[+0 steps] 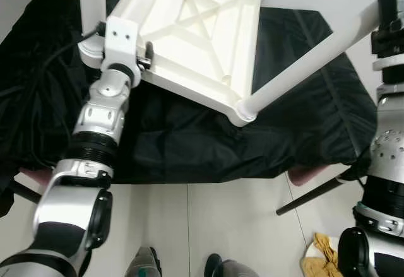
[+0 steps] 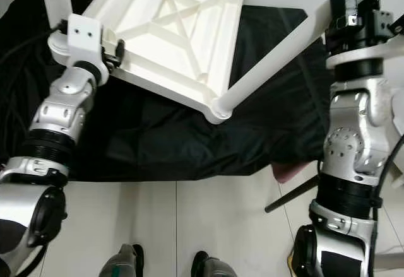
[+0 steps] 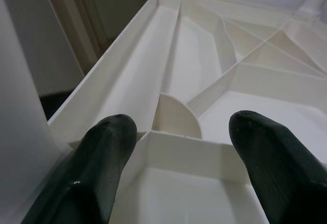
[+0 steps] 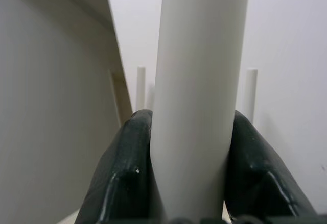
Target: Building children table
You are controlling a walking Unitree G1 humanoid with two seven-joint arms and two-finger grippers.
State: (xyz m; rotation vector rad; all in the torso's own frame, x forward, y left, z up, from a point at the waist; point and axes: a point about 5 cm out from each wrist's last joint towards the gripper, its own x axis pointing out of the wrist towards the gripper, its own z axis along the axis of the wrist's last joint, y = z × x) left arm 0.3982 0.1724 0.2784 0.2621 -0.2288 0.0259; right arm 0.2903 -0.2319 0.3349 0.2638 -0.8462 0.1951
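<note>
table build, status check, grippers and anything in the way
Right gripper shut on leg. Left gripper open at tabletop edge. Black cloth underneath, nothing blocking.

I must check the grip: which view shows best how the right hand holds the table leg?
The right wrist view: both fingers press the white table leg from either side. The right eye view shows the right hand on the leg from above, fingers partly hidden. The left eye view shows it cut off at the frame edge.
</note>
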